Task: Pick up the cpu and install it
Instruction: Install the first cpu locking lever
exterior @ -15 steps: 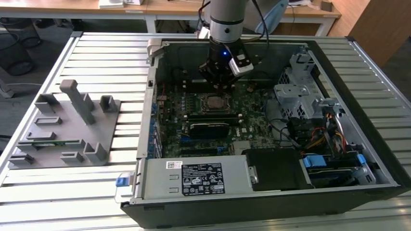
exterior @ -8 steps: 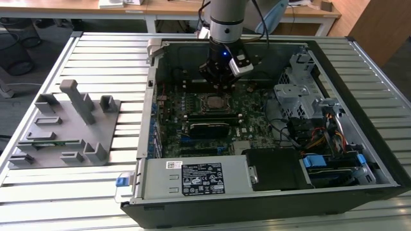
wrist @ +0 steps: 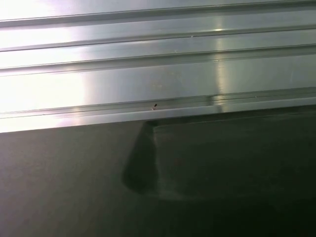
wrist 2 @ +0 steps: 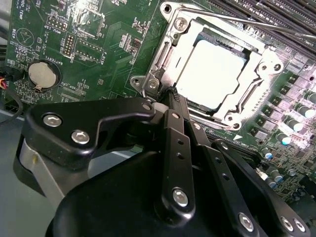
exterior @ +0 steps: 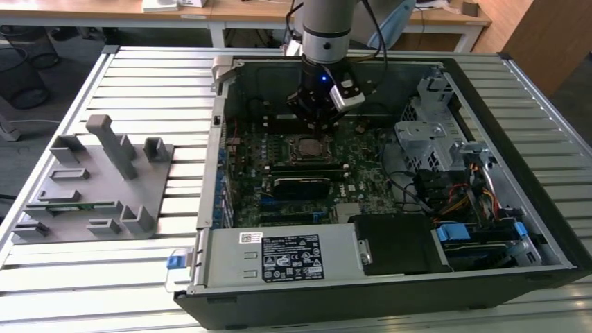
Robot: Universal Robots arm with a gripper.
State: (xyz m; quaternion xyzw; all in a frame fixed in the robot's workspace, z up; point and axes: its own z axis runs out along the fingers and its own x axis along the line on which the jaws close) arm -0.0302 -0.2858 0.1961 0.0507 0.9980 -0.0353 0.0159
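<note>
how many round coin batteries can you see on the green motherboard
1. The round silver coin battery sits in its black holder on the green motherboard in the second wrist view, apart from the shiny silver square cpu in its socket. The arm may hide others.

Arm [exterior: 326, 31]: silver-grey cylindrical wrist segment, dark cables running alongside, blue light lit on the black section below, small white-grey box mounted on one side. Gripper [wrist 2: 170, 94]: matte black linkage fingers [wrist 2: 177, 148], slim bars meeting at a narrow tip, silver hex-socket screws at the pivots, rounded black housing, grey metal body part beside it.
</note>
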